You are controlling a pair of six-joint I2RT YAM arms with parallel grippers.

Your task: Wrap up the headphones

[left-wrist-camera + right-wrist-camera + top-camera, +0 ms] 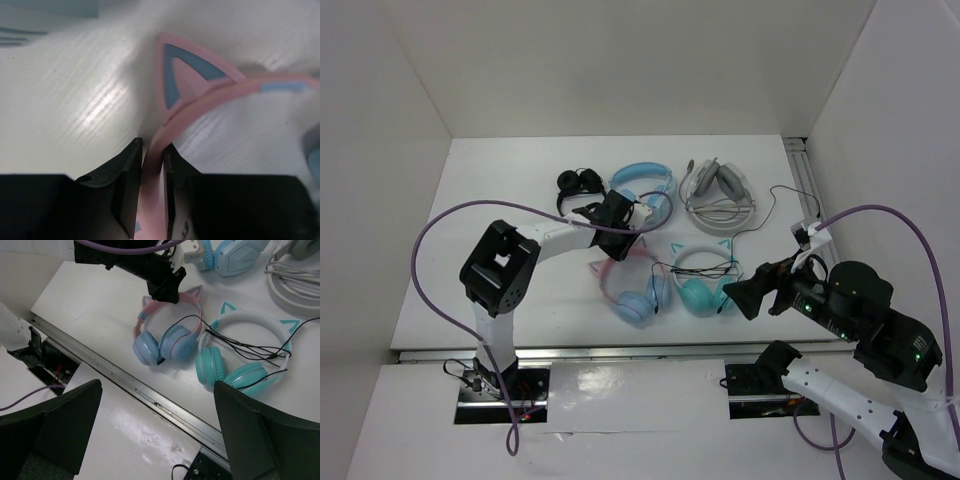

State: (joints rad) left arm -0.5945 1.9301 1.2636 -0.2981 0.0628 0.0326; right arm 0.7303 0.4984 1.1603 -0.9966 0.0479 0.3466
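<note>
Left wrist view: the left pincer (152,150) clamps narrowly on the pink cat-ear headband (210,95) of the blue-cupped plastic headphones (177,345), lying on the white surface (75,100) just ahead. Light and stiff, I judge, best held by that band; their thin black cable (182,322) is limp, trailing beyond onto a teal cat-ear pair (212,365). The right pincer (156,390) gapes wide, well short.
</note>
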